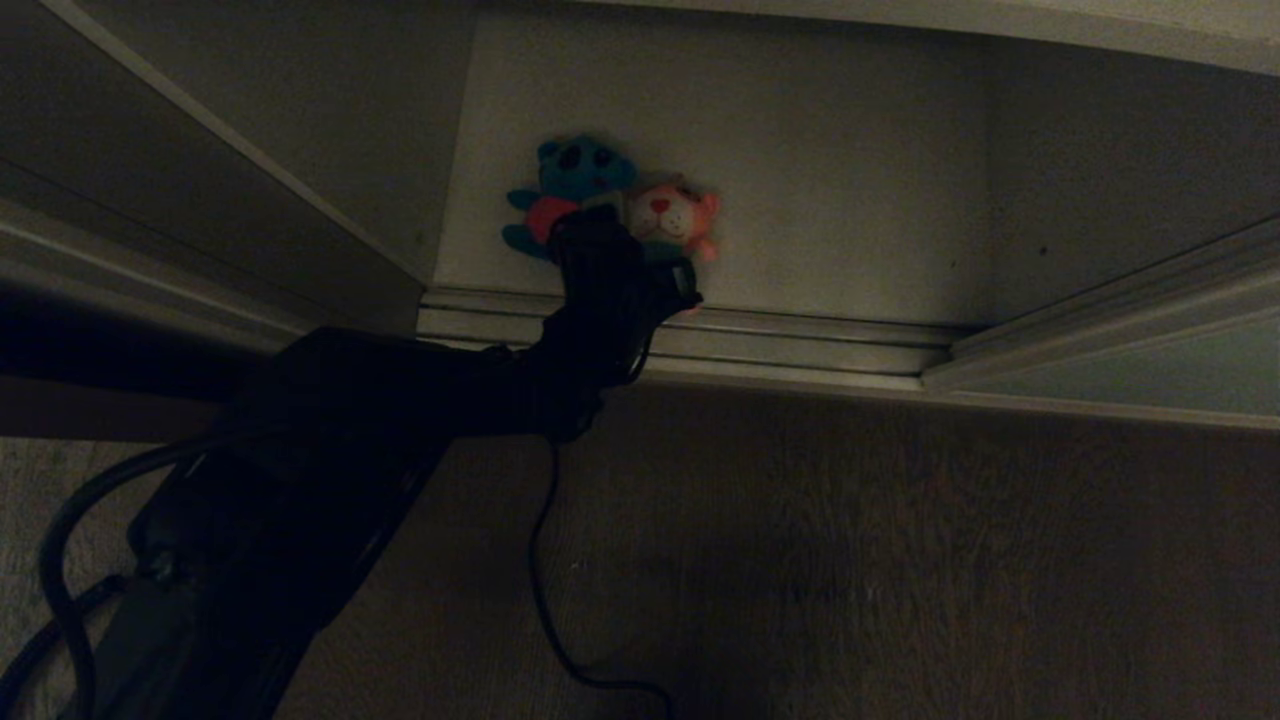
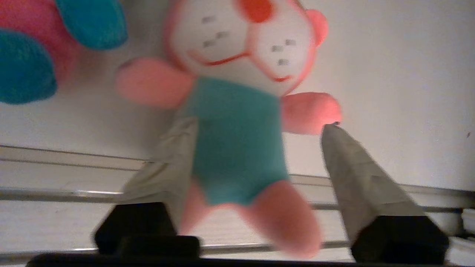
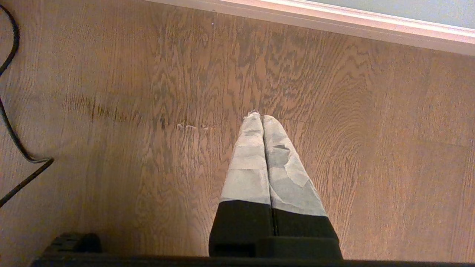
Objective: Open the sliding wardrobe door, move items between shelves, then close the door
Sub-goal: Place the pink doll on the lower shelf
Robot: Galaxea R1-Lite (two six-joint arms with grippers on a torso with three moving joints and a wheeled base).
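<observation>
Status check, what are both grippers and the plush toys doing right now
Left gripper open astride pink plush. Right gripper shut over floor. Teal plush beside pink on shelf. Nothing blocking.

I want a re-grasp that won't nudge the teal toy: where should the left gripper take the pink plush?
Grip the pink plush across its teal belly, coming from the leg end over the floor track. It lies flat, legs towards the open left gripper; the teal toy sits off one side, clear of that approach.
</observation>
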